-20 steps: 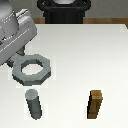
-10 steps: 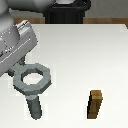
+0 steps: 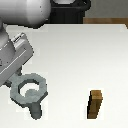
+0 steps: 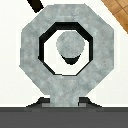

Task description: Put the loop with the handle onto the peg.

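Observation:
The loop with the handle (image 3: 30, 91) is a gray octagonal ring with an octagonal hole, held low at the exterior view's left. My gripper (image 3: 14, 89) is shut on its handle, which the fingers mostly cover. Only the lower part of the dark gray peg (image 3: 36, 110) shows beneath the ring, and its top shows through the hole, with its middle hidden behind the ring. In the wrist view the peg (image 4: 70, 44) shows its round top inside the hole of the loop (image 4: 35, 55), slightly off centre. The gripper (image 4: 62, 102) clamps the stubby handle. I cannot tell whether the ring is above the peg's top or around it.
A brown wooden block (image 3: 96, 104) stands upright on the white table (image 3: 85, 55), at the exterior view's right of the peg. A dark object (image 3: 70, 10) sits beyond the table's far edge.
The gripper has carried the loop downward in the exterior view toward the peg. The ring now overlaps the peg's upper part, which stood apart below it a second ago.

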You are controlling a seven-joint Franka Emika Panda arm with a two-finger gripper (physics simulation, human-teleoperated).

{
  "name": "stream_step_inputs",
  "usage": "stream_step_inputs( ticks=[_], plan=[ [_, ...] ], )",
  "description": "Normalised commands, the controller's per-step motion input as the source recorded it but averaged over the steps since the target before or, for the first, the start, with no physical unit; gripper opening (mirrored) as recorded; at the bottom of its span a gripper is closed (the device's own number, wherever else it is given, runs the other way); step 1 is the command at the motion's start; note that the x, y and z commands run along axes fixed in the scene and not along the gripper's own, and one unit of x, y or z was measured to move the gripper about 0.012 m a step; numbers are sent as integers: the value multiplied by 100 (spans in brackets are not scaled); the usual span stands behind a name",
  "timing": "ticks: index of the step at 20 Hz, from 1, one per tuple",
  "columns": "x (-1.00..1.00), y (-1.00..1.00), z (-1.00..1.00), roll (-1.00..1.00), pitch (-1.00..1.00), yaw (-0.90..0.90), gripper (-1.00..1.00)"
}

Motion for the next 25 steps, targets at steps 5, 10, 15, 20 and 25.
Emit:
stream_step_inputs(
  ticks=[5, 10, 15, 20, 25],
  plan=[
    [-20, 20, -60, 0, 0, 0, -100],
    [0, 0, -40, 0, 0, 0, 100],
    [0, 0, 0, 0, 0, 0, 100],
    [0, 0, 0, 0, 0, 0, 100],
    [0, 0, 0, 0, 0, 0, 100]
  ],
)
